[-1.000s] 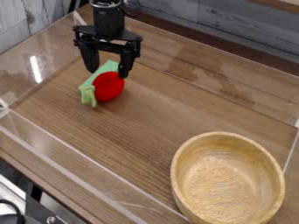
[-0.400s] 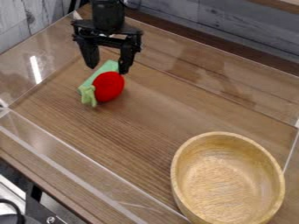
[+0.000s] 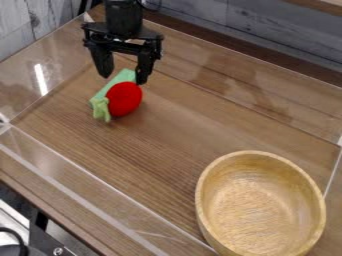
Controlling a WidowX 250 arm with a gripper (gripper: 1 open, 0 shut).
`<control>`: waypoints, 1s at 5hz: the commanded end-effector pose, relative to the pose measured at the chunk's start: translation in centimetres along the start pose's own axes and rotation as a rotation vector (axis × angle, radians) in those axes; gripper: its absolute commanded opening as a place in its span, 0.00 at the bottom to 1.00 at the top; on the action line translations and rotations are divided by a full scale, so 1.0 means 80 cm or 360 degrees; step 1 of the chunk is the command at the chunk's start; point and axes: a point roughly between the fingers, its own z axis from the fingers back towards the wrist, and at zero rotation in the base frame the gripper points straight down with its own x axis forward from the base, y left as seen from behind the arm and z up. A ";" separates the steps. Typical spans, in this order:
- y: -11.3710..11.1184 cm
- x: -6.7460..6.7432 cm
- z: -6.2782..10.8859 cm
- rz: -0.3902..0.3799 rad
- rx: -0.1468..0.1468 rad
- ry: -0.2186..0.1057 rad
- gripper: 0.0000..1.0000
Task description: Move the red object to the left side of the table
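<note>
Tool (image 3: 123,72) pointing straight down, fingers spread wide and grasping nothing. Just below its tips — red object (image 3: 124,97), resting on the bench (image 3: 201,120), not touching either finger as far as visible. Under and beside the red object, a flat green block (image 3: 103,104). Well off toward the near right corner — a round wooden bowl (image 3: 262,205), upright.

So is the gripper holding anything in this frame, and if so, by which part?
Nothing is held. The gripper is open, its fingers apart just above the red toy fruit, which rests on the table by a green piece.
</note>
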 end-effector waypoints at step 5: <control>0.004 0.004 -0.013 0.0009 0.0032 -0.0011 1.00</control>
